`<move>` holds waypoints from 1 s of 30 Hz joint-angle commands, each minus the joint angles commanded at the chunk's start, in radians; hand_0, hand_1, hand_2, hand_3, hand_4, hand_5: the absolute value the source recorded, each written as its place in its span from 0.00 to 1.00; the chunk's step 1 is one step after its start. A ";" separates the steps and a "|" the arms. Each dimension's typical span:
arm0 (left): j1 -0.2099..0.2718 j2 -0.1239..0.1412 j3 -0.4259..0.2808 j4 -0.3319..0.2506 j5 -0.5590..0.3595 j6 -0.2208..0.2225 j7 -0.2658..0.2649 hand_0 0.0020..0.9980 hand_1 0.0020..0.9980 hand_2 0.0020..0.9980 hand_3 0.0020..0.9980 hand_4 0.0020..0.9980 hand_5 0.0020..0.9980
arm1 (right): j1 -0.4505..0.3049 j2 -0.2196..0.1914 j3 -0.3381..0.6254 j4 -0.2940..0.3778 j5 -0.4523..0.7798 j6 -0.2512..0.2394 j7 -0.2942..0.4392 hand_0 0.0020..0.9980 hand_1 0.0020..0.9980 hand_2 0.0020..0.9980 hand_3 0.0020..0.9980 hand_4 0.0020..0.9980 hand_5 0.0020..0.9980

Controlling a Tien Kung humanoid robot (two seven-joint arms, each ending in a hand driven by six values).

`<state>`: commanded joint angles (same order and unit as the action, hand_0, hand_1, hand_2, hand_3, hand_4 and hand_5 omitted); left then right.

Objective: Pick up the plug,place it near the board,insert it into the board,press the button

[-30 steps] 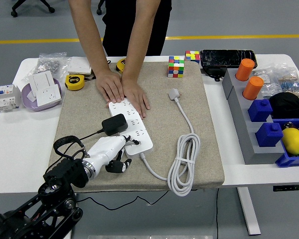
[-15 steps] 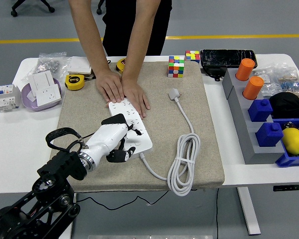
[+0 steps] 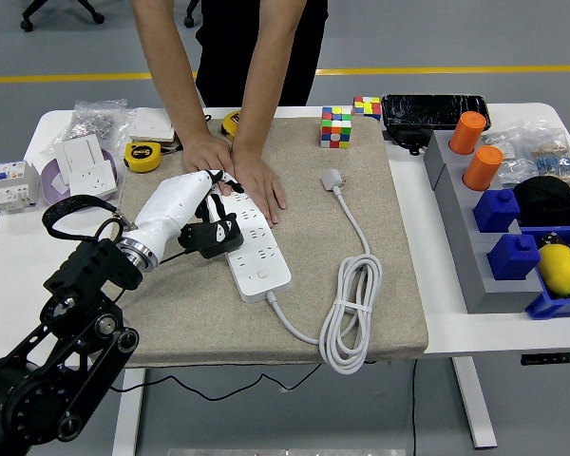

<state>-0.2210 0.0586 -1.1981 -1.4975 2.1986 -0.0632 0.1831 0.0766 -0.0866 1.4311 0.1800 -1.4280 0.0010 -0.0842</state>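
A white power strip (image 3: pixel 262 267) lies slanted on the beige mat (image 3: pixel 361 228). A black plug (image 3: pixel 213 239) sits on the strip's left side, its thin black cord running off to the left. My left hand (image 3: pixel 209 203), white with dark tips, hangs just above and left of the plug and partly covers it. I cannot make out whether it touches the plug. At the strip's far end, a person's two hands (image 3: pixel 254 180) press flat on it. My right arm is out of view.
The strip's white cable (image 3: pixel 351 313) lies coiled at the mat's right, ending in a white plug (image 3: pixel 333 178). Two cube puzzles (image 3: pixel 335 126), tape measures (image 3: pixel 143 156), a bowl of sockets (image 3: pixel 81 180) and bins with blocks (image 3: pixel 499 209) ring the mat.
My left hand has moved from the strip's near end up and to the left, and is now over the black plug. The person's hands have stayed in place.
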 joint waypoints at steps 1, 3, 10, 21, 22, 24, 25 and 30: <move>-0.004 -0.003 -0.004 0.009 -0.002 -0.004 0.006 0.76 0.90 0.89 0.89 1.00 0.31 | 0.000 0.000 0.000 0.000 0.000 0.000 -0.001 0.88 0.73 0.72 0.72 1.00 0.68; -0.013 -0.009 -0.011 0.024 0.007 -0.021 0.024 0.98 1.00 1.00 0.99 1.00 0.51 | 0.000 0.000 -0.006 0.000 0.005 -0.002 -0.002 0.88 0.73 0.72 0.72 1.00 0.68; -0.030 -0.019 -0.002 0.070 0.015 -0.048 0.034 1.00 1.00 1.00 1.00 1.00 0.57 | 0.000 0.000 -0.020 0.000 0.012 -0.005 -0.009 0.88 0.73 0.72 0.72 1.00 0.68; -0.040 -0.030 0.034 0.199 0.069 0.069 -0.037 0.83 0.81 0.77 0.80 1.00 0.42 | 0.001 -0.002 -0.021 0.000 0.006 -0.003 -0.008 0.88 0.73 0.72 0.72 1.00 0.68; -0.040 -0.031 0.035 0.205 0.070 0.074 -0.038 0.83 0.81 0.77 0.80 1.00 0.42 | 0.001 -0.003 -0.021 0.000 0.006 -0.003 -0.008 0.88 0.73 0.72 0.72 1.00 0.68; -0.040 -0.033 0.036 0.221 0.070 0.082 -0.042 0.83 0.81 0.77 0.80 1.00 0.42 | 0.000 -0.003 -0.019 0.000 0.004 -0.003 -0.008 0.88 0.73 0.72 0.72 1.00 0.68; -0.041 -0.034 0.037 0.231 0.070 0.084 -0.041 0.83 0.81 0.77 0.80 1.00 0.42 | 0.000 -0.003 -0.021 0.000 0.005 -0.003 -0.008 0.88 0.73 0.72 0.72 1.00 0.68; -0.043 -0.039 0.039 0.267 0.070 0.104 -0.045 0.72 0.73 0.69 0.72 1.00 0.26 | -0.002 -0.003 -0.023 0.000 0.005 -0.003 -0.008 0.88 0.73 0.72 0.72 1.00 0.68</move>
<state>-0.2638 0.0194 -1.1593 -1.2305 2.2689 0.0410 0.1382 0.0747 -0.0897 1.4081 0.1800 -1.4231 -0.0018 -0.0923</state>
